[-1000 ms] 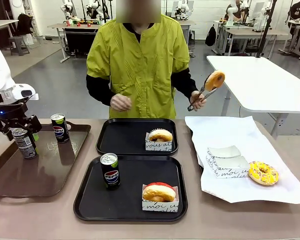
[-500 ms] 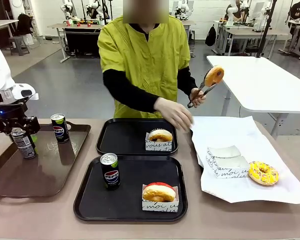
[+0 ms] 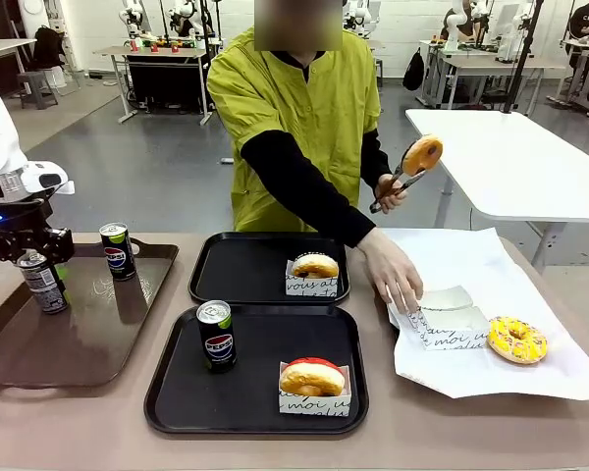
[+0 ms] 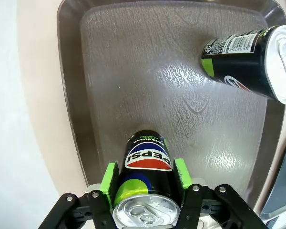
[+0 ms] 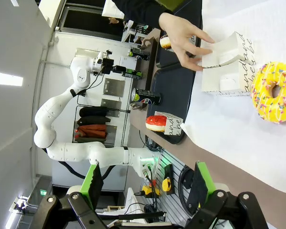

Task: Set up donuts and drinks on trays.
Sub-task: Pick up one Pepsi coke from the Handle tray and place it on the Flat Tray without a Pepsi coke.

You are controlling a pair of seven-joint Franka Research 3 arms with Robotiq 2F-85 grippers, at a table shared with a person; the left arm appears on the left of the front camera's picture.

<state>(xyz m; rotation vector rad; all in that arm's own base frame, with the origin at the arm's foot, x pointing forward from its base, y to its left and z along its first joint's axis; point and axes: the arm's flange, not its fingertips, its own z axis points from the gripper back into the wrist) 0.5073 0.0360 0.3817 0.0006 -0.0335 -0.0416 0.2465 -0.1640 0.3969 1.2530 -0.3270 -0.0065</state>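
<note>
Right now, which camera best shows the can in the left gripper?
Left wrist view: the Pepsi can is close up, logo and silver top plain, green pads of the left gripper on its sides. The front view shows it small, far left, under the gripper. The right wrist view has it too distant to tell.

Mid-table lie two matte black trays, the near tray (image 3: 177, 412) holding an upright Pepsi can (image 3: 216, 336) and a red-iced boxed donut (image 3: 312, 378), the far tray (image 3: 236, 267) a plain boxed donut (image 3: 315, 267), while the leftmost can (image 3: 41, 285) and a second can (image 3: 116, 250) stand far left, a yellow sprinkled donut (image 3: 516, 340) lies right, and an orange-iced donut (image 3: 421, 156) is held aloft.
</note>
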